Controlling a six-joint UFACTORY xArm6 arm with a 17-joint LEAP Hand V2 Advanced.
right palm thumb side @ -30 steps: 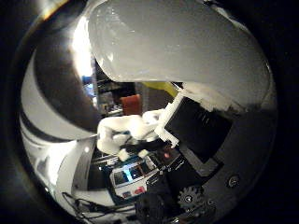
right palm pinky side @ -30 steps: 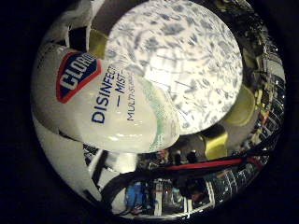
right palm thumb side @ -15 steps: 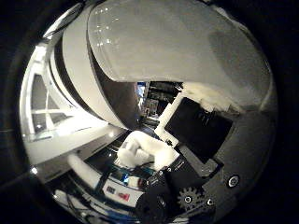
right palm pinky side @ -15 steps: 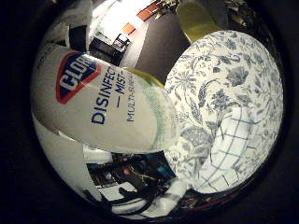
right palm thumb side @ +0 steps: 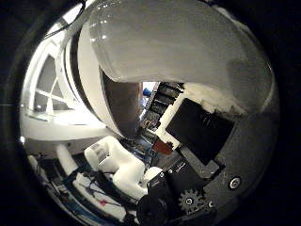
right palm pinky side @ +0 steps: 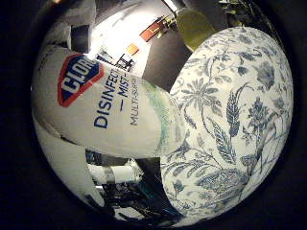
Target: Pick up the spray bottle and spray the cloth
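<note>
A white spray bottle [right palm pinky side: 105,115] with a red and blue label lies right against my palm and fills much of both views; in the thumb side view its smooth white body [right palm thumb side: 169,42] curves overhead. My right hand [right palm thumb side: 197,155] shows as black and white parts with a small gear, curled against the bottle. The table cover, white with a blue flower and leaf print, spreads wide and close in front of the bottle in the little finger side view. The bottle's nozzle is hidden.
A yellow-green object [right palm pinky side: 194,26] sits just past the table cover's far edge on a dark surface [right palm pinky side: 163,57]. A brightly lit room with shelves lies beyond. White arm parts [right palm thumb side: 117,169] show behind the hand.
The whole picture has swung, so the hand has moved. The table cover now looks larger and closer in the little finger side view. The bottle keeps its place against the palm.
</note>
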